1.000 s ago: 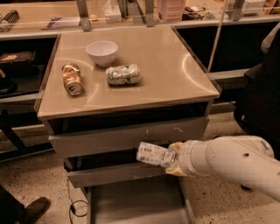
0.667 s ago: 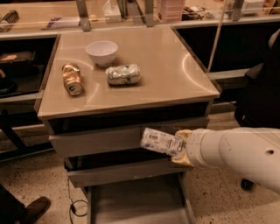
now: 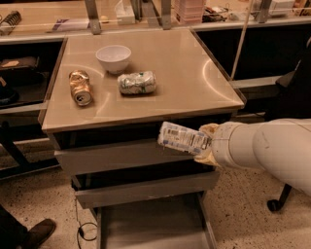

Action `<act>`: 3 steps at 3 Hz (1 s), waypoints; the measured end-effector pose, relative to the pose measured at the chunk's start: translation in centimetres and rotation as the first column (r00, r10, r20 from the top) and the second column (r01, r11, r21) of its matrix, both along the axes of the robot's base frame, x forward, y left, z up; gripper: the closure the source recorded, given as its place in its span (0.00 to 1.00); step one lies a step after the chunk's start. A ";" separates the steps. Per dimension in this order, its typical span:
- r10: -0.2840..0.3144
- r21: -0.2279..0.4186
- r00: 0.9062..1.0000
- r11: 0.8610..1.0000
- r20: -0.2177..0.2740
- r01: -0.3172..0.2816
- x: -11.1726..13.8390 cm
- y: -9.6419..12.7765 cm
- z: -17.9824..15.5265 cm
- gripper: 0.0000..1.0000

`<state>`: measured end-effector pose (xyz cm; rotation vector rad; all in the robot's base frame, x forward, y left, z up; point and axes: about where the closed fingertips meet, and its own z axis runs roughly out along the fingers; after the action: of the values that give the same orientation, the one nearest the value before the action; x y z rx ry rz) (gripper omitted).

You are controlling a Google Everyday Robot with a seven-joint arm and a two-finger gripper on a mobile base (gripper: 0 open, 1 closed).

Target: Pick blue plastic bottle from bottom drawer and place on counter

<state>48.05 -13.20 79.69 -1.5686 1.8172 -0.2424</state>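
The blue plastic bottle (image 3: 181, 138) lies sideways in the air, its pale barcode label facing me, in front of the top drawer face and just below the counter's front rim. My gripper (image 3: 206, 144) is shut on the bottle's right end; the white arm (image 3: 265, 148) comes in from the right. The bottom drawer (image 3: 150, 228) stands pulled open below, its bare grey floor showing. The beige counter (image 3: 184, 73) is above and behind the bottle.
On the counter stand a white bowl (image 3: 113, 58), a dented gold can (image 3: 79, 87) and a crushed silver-green can (image 3: 137, 82). Two grey drawer faces (image 3: 116, 158) are behind the bottle. A long worktop with metal posts (image 3: 92, 14) runs at the back. A shoe (image 3: 34, 232) is at bottom left.
My gripper has lifted the bottle upward and slightly right, from the level of the second drawer face to just below the counter's front rim.
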 end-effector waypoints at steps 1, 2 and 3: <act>-0.009 0.014 0.999 1.000 0.035 0.009 1.0 -0.6 2.3 1.00; -0.042 0.029 0.995 0.999 0.093 0.040 3.2 -2.3 7.4 1.00; -0.073 0.045 0.986 0.997 0.149 0.067 6.0 -3.6 13.2 1.00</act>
<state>54.07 -16.85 92.89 -1.4216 1.7500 -0.3457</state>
